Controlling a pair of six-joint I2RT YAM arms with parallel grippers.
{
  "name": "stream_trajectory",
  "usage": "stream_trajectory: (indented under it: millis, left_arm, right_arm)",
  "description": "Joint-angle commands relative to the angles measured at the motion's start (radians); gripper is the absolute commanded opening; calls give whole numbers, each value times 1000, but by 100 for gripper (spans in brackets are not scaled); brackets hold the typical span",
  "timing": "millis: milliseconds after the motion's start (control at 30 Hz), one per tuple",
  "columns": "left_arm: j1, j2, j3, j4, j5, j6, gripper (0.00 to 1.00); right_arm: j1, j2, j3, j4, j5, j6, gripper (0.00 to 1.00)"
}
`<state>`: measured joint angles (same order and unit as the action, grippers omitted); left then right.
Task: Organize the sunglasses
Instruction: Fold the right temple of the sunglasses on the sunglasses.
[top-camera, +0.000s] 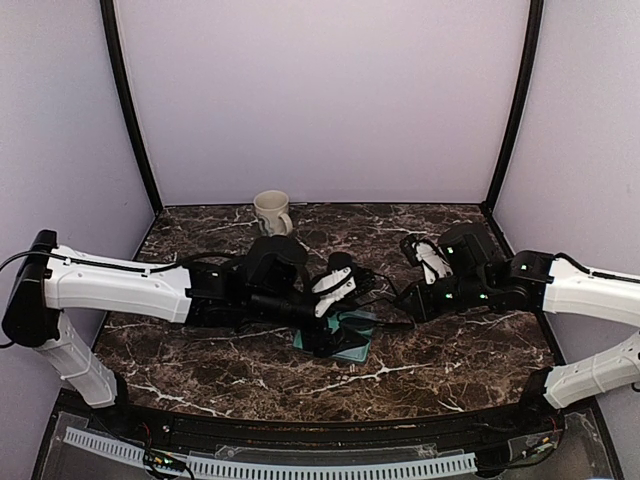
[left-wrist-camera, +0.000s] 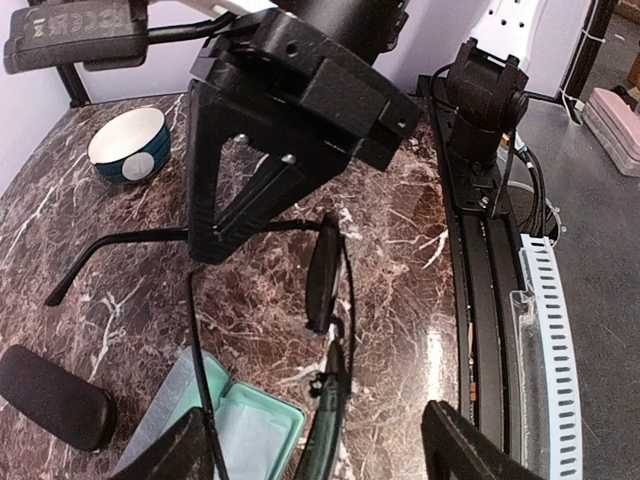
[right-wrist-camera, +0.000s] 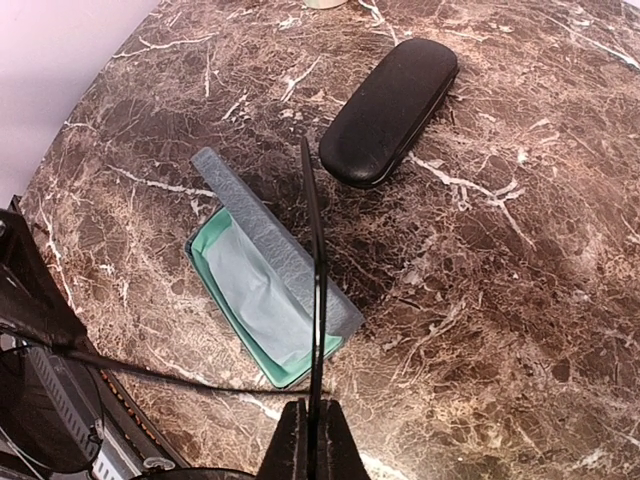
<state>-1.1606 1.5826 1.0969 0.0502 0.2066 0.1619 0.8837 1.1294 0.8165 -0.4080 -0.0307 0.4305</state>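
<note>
The top external camera looks down from above and behind over the whole marble surface (top-camera: 200, 370). Both wrist cameras hang close above it, sharing the open grey-blue case (left-wrist-camera: 252, 432), at 7 o'clock in the left's.

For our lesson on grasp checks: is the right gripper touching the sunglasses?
Touching. The right wrist view shows the right gripper shut on a thin temple of the sunglasses, which runs straight in between its fingers.

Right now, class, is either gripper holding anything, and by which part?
The right gripper is shut on the thin-framed sunglasses, pinching one side arm. The left gripper is open and holds nothing.
</note>
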Motion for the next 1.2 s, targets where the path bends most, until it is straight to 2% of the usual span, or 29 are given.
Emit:
stream_trajectory:
  millis: [0, 333, 500, 733, 1167]
  left_arm:
    - [-4, 20, 55, -37, 58, 16, 71]
    - [-3, 98, 154, -126, 32, 103, 72]
    - [-4, 112, 172, -132, 18, 119, 69]
    - [-4, 123, 178, -143, 12, 120, 55]
    - [-4, 129, 171, -142, 9, 110, 36]
  right_arm:
    - [11, 0, -8, 46, -15, 11, 0]
    - [17, 19, 4, 36, -39, 13, 0]
    - [18, 26, 3, 34, -45, 13, 0]
    - [18, 35, 8, 45, -60, 13, 0]
    - [20, 28, -21, 45, -48, 18, 0]
